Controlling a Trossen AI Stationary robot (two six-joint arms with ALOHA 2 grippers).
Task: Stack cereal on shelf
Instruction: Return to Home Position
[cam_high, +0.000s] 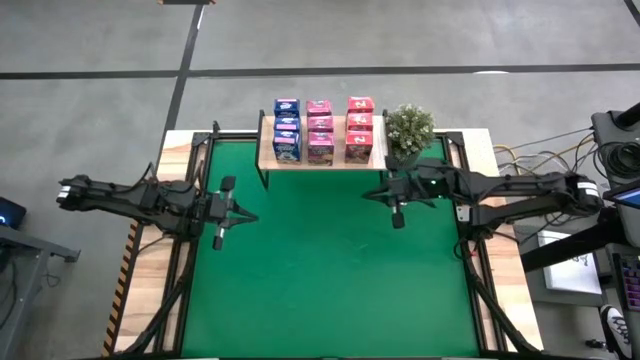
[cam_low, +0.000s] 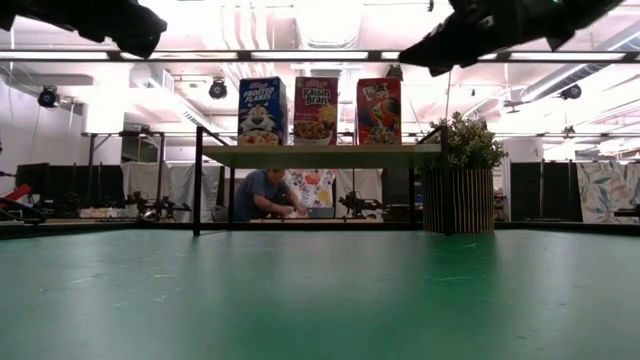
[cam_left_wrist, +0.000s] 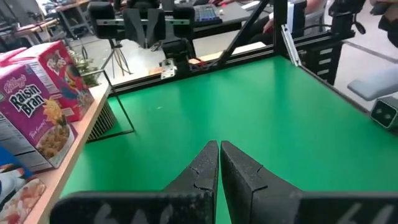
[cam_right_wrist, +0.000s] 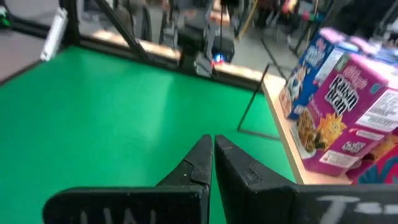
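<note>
Several small cereal boxes (cam_high: 320, 131) stand upright in three rows on the light wooden shelf (cam_high: 266, 158) at the far edge of the green mat: blue ones on the left, pink in the middle, red on the right. The low view shows the front three boxes (cam_low: 316, 111) standing on the shelf board (cam_low: 320, 155). My left gripper (cam_high: 252, 217) is shut and empty above the mat's left part, near the shelf's left end. My right gripper (cam_high: 366, 195) is shut and empty above the mat just near the shelf's right end. Both hover off the mat.
A small potted plant (cam_high: 409, 130) stands on the mat right of the shelf, close to my right arm. The green mat (cam_high: 330, 280) lies open toward the near edge. Black frame rails (cam_high: 190, 250) run along both sides. A person (cam_low: 262, 195) crouches in the room behind.
</note>
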